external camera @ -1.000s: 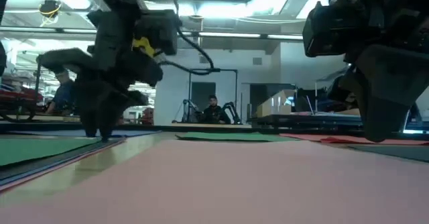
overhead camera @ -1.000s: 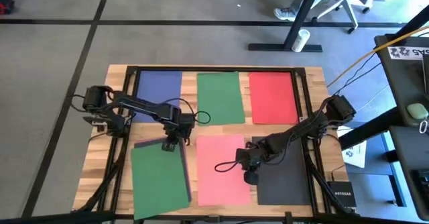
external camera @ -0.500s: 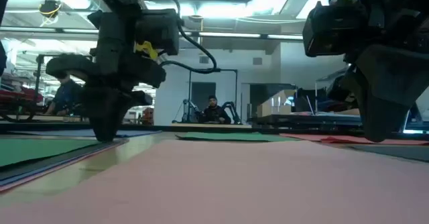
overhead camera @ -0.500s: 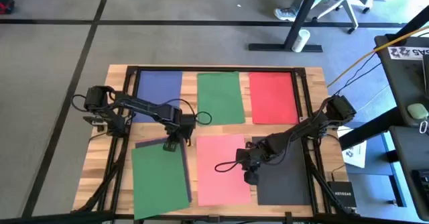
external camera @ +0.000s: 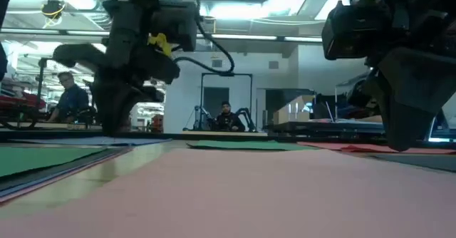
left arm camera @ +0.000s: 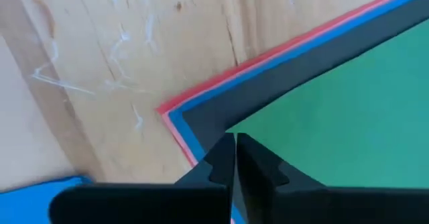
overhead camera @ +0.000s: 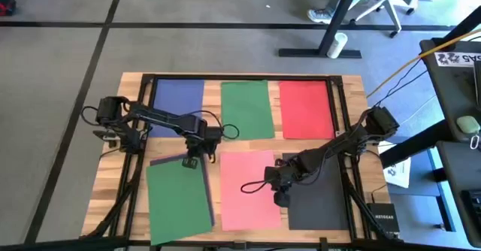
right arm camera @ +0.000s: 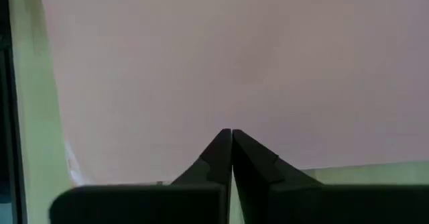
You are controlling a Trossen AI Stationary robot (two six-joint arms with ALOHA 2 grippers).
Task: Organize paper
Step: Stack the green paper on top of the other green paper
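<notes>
Blue (overhead camera: 178, 97), green (overhead camera: 246, 108) and red (overhead camera: 306, 108) paper sheets lie flat in the far row. In the near row lie a skewed stack topped by a green sheet (overhead camera: 179, 202), a salmon pink sheet (overhead camera: 250, 189) and a dark grey sheet (overhead camera: 319, 198). Under the stack's green sheet (left arm camera: 348, 117), dark grey (left arm camera: 221, 113), blue (left arm camera: 179, 120) and red (left arm camera: 167, 106) corners stick out. My left gripper (overhead camera: 192, 158) is shut, low over the stack's far right corner. My right gripper (overhead camera: 281, 195) is shut, low over the pink sheet's right edge. My left gripper points down with shut fingertips (left arm camera: 234, 143) at the dark grey corner (left arm camera: 214, 120) of the stack; whether they touch it I cannot tell. My right gripper points its shut fingertips (right arm camera: 231, 135) down at the pink sheet (right arm camera: 228, 63) near its right edge; touching or just above, I cannot tell.
A black frame (overhead camera: 240, 77) runs round the wooden table top. Bare wood (left arm camera: 134, 56) shows between the stack and the far blue sheet. Beyond the table stand desks, and people (external camera: 226, 115) sit in the room.
My left gripper has moved a little toward the table's right and far edges, closing from slightly open and rising a little at the stack's corner. My right gripper has kept still.
</notes>
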